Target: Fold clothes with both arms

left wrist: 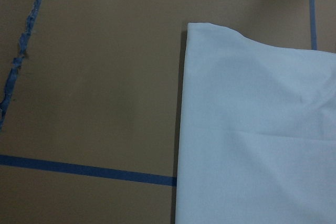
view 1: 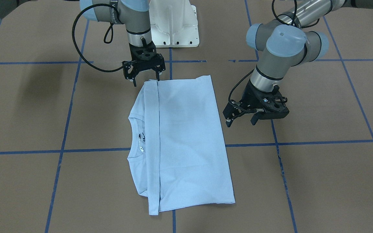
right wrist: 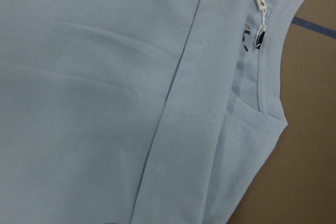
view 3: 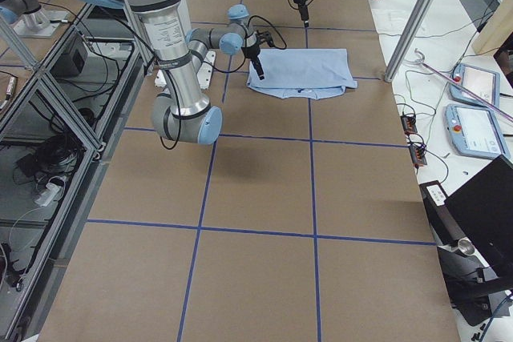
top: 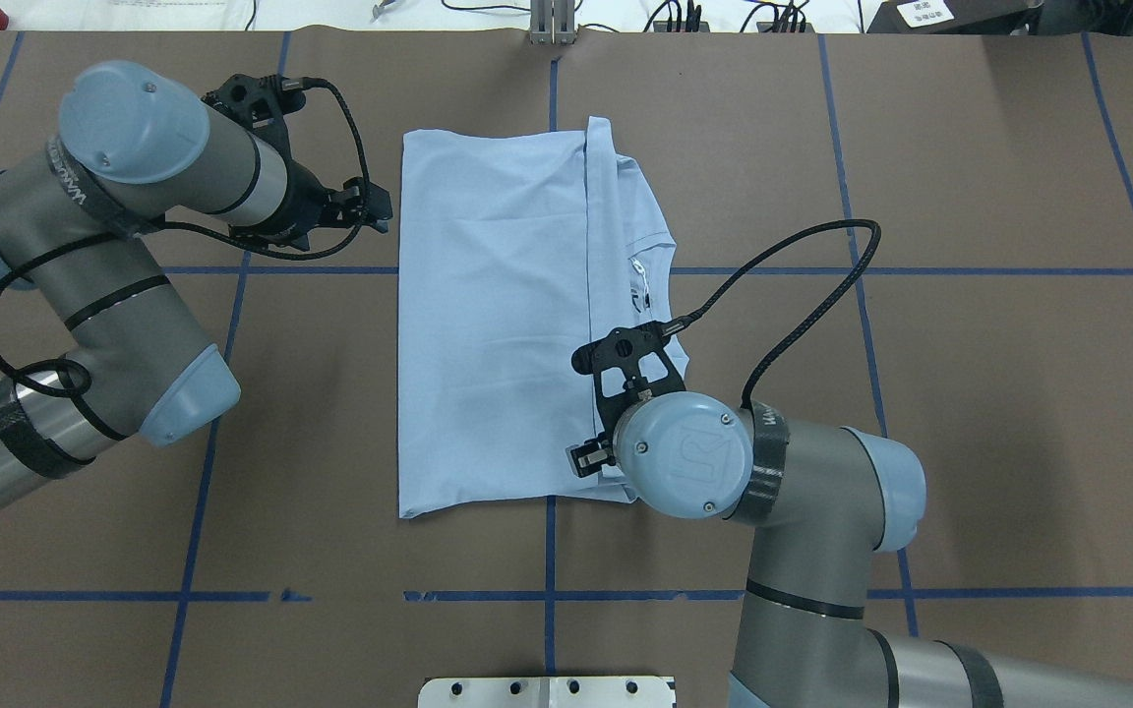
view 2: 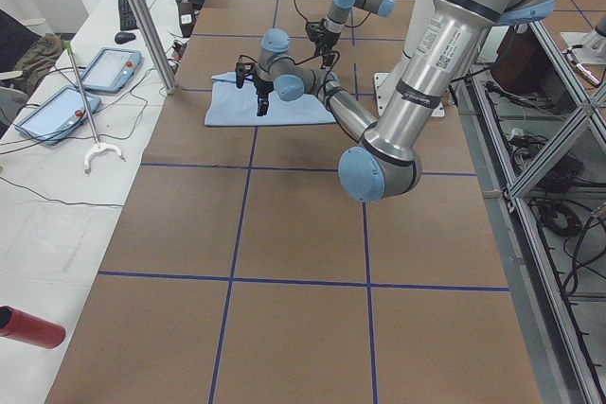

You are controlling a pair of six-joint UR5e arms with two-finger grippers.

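Shirt: one pale light-blue short-sleeved T-shirt (view 1: 186,139) lay flat and folded near the middle of the brown paper-covered table (view 1: 319,178), with a wide panel laid over its body.
Collar side: the round ribbed collar (right wrist: 268,66) and white neck label (right wrist: 260,2) showed past the panel's stitched hem band (right wrist: 173,129), on the robot's right.
Left hand: the black two-finger left gripper (view 1: 241,122) hung just beside the shirt's edge on the robot's left, clear of the cloth, fingers apart and holding nothing.
Right hand: the black two-finger right gripper (view 1: 146,79) stood over the shirt's corner nearest the robot, by the hem band, fingers apart. The tips did not touch the cloth.
Front view only: both sets of fingers showed plainly there, while the overhead view hid most of the right ones under the wrist.
Wrist views only: the right one gave the hem stitching and label close up. The left one gave a bare shirt corner and blue tape lines (left wrist: 84,169), no fingers.
Room: brown table lay around all four sides of the shirt. The white pedestal base (view 1: 173,26) stood near behind the right gripper.
Count: one shirt, two arms, two grippers.
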